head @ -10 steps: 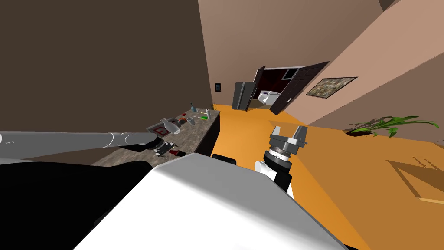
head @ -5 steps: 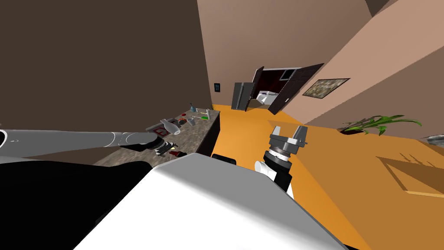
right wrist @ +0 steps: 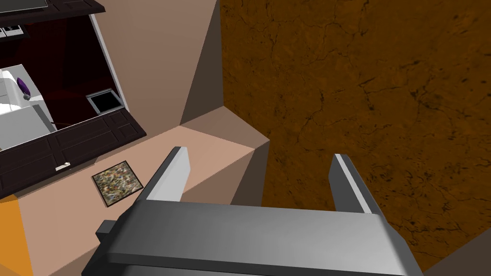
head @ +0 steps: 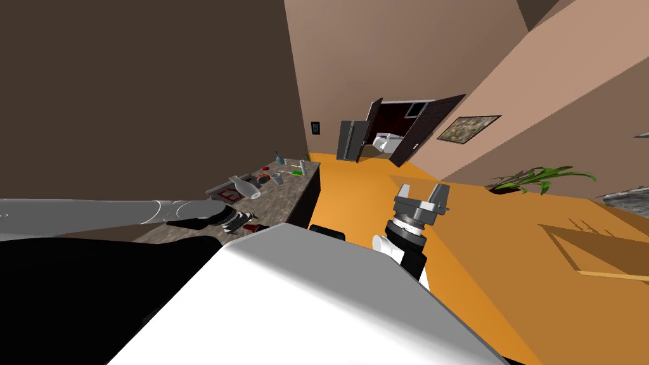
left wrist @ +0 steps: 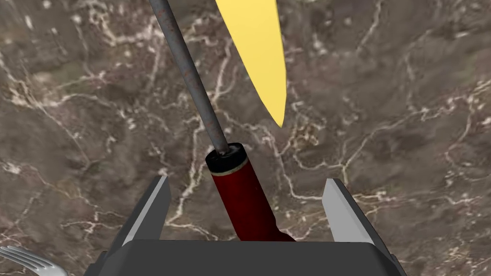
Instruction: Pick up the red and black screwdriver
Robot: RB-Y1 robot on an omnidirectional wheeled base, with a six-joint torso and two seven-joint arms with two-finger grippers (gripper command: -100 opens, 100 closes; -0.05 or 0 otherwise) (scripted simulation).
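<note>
The screwdriver [left wrist: 241, 193] has a dark red handle, a black collar and a dull grey shaft [left wrist: 188, 72]. It lies flat on a brown marble counter [left wrist: 393, 96]. My left gripper [left wrist: 247, 181] is open just above it, and the handle runs between the two fingers [left wrist: 154, 203] without touching either. In the head view my left arm reaches across to the counter's near end, where the left gripper [head: 233, 219] hangs over the red handle [head: 252, 227]. My right gripper [head: 423, 195] is open and holds nothing, raised over the orange floor.
A yellow pointed blade [left wrist: 256, 48] lies beside the shaft, and a fork [left wrist: 24, 258] lies near the gripper body. Farther along the counter [head: 288, 196] are a white vase [head: 244, 186], a red-framed tray [head: 223, 192] and cups. A dark wall backs the counter. A plant [head: 539, 177] stands to the right.
My left arm has sunk a little toward the counter and drawn slightly nearer. The head camera has turned, shifting the room leftward. The right arm has not moved.
</note>
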